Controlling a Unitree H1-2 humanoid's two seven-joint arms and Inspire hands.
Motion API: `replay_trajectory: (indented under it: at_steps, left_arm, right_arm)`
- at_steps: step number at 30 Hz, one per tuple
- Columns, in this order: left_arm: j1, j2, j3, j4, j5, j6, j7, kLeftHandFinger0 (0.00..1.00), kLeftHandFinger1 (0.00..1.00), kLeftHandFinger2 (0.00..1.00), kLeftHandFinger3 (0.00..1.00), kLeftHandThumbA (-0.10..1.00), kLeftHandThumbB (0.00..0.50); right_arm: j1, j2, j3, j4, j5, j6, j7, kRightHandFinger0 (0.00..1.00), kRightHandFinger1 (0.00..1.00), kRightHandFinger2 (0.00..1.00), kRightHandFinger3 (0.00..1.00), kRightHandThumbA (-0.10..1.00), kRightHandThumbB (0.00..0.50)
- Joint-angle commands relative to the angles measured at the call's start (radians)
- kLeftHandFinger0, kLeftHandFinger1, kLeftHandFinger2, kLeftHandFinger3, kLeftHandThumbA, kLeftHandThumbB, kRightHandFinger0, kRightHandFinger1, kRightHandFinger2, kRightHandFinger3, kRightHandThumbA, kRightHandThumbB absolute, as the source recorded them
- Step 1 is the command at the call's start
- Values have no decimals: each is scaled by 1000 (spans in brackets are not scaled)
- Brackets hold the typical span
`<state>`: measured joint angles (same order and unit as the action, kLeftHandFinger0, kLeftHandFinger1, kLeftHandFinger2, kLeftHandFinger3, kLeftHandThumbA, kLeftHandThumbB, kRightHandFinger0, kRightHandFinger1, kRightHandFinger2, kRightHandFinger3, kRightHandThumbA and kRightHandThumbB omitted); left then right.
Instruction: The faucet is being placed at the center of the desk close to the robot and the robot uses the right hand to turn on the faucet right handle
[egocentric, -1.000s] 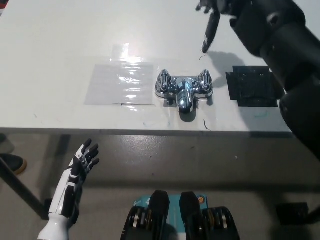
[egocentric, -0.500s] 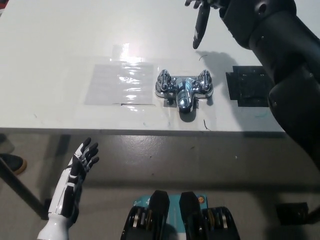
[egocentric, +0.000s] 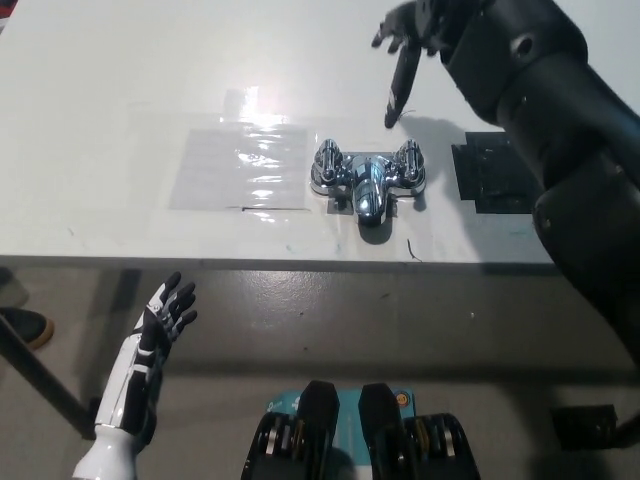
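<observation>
**As the black right hand hovers beyond it, one chrome faucet sits untouched on the worktop**

One faucet (egocentric: 368, 182) stands on the white worktop (egocentric: 120, 80), near the middle of its near edge. Its long axis, from handle to handle, runs left to right along that edge. Its single spout (egocentric: 370, 206) points toward the robot. It has two handles: the left handle (egocentric: 330, 160) and the right handle (egocentric: 410, 160).

The right hand (egocentric: 410, 35) hangs above the worktop just beyond the right handle, not touching it. Its fingers (egocentric: 398, 85) are apart and hold nothing, and one of them points down. Compared with half a second ago, that fingertip is lower and closer to the faucet, which has not moved.

The white left hand (egocentric: 160, 325) rests below the worktop's edge at lower left, fingers spread and empty, as before.

One clear plastic sheet (egocentric: 240, 165) lies left of the faucet, and one black square pad (egocentric: 495, 175) lies to its right.
</observation>
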<state>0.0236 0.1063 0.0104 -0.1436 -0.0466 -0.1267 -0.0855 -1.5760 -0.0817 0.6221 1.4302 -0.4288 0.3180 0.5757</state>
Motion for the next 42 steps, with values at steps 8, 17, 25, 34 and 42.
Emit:
replay_trajectory:
  at_steps: [8,17,25,34,42]
  left_arm:
    - [-20,8,7,-28,19,-56,6,1000,1000,1000,1000,1000,252]
    - [-25,12,8,-45,15,-27,-1,1000,1000,1000,1000,1000,275]
    - [-34,9,9,-38,17,-38,3,1000,1000,1000,1000,1000,271]
    - [-33,12,10,-41,16,-31,1,1000,1000,1000,1000,1000,271]
    - [-38,16,10,-40,11,-35,-3,1000,1000,1000,1000,1000,264]
  right_arm:
    - [-19,12,37,-1,-79,5,-71,1000,1000,1000,1000,1000,272]
    - [3,13,4,3,-65,10,-72,1000,1000,1000,1000,1000,250]
    - [22,18,6,3,-81,5,-107,1000,1000,1000,1000,1000,244]
    - [37,21,-20,5,-65,7,-108,1000,1000,1000,1000,1000,236]
    - [54,29,-31,9,-62,17,-108,1000,1000,1000,1000,1000,238]
